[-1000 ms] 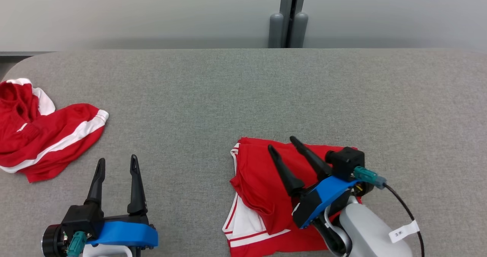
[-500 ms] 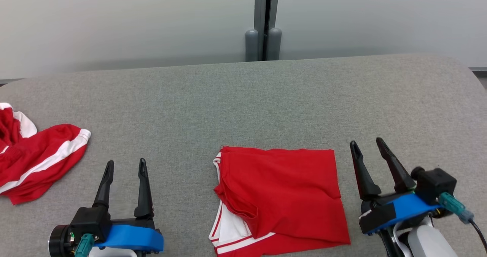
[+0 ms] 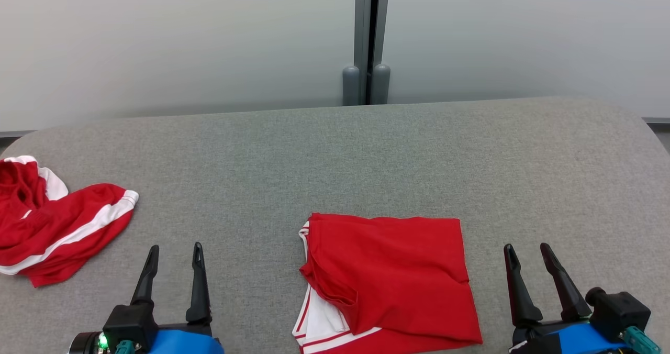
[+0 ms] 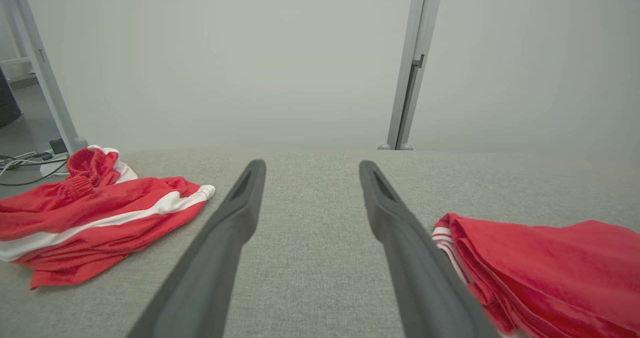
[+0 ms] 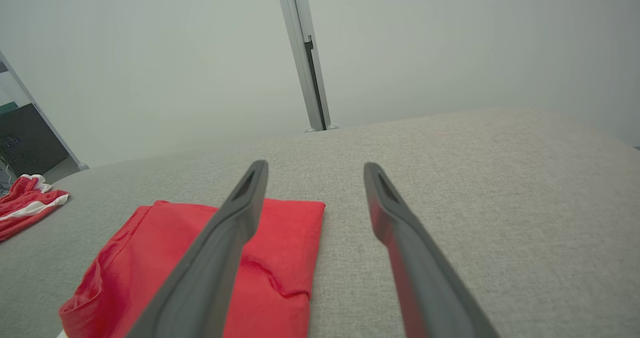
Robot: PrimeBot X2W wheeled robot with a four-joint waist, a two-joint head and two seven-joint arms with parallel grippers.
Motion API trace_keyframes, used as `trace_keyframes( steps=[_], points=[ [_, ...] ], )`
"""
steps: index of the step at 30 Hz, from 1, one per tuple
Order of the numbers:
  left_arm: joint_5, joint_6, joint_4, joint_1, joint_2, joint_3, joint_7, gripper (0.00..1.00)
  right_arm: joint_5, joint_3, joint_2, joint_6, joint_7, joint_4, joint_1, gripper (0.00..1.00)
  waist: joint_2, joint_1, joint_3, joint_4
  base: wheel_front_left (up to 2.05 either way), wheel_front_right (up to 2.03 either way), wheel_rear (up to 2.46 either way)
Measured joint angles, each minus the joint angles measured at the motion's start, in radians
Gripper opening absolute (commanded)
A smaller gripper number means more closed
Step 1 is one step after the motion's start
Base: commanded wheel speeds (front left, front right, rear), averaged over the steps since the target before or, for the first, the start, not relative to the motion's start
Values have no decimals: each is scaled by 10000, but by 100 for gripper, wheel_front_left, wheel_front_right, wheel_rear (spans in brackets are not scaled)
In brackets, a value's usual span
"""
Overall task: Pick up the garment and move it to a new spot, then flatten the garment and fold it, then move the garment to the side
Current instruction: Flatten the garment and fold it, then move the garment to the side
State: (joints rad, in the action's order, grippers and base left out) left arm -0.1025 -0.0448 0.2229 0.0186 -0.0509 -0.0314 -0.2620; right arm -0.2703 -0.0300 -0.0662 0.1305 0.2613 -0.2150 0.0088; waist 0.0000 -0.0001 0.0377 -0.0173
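Left fingers (image 3: pixel 197 283) and right fingers (image 3: pixel 517 287) gape empty, flanking the folded red garment (image 3: pixel 398 270).

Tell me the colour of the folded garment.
The folded garment is red with white striped trim; head view best.

a: what colours is the folded garment (image 3: pixel 398 270) showing?
b: it's showing plain red, with white panels and thin red stripes peeking at its left edge.
a: and the crumpled garment (image 3: pixel 57 228)?
b: red too, wearing a broad white stripe. the worktop (image 3: pixel 335 155) is looking heathered grey; the fingers (image 3: pixel 196 286) are showing black over blue mounts (image 3: pixel 183 343).
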Motion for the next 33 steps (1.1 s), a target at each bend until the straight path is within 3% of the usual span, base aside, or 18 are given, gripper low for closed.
trace_keyframes(
  steps=[33],
  points=[
    [150, 42, -19, 291, 0, 282, 2, 100, 211, 257, 151, 0, 0, -67, 361, 100, 0, 1, -137, 181, 0, 0, 0]
  ],
)
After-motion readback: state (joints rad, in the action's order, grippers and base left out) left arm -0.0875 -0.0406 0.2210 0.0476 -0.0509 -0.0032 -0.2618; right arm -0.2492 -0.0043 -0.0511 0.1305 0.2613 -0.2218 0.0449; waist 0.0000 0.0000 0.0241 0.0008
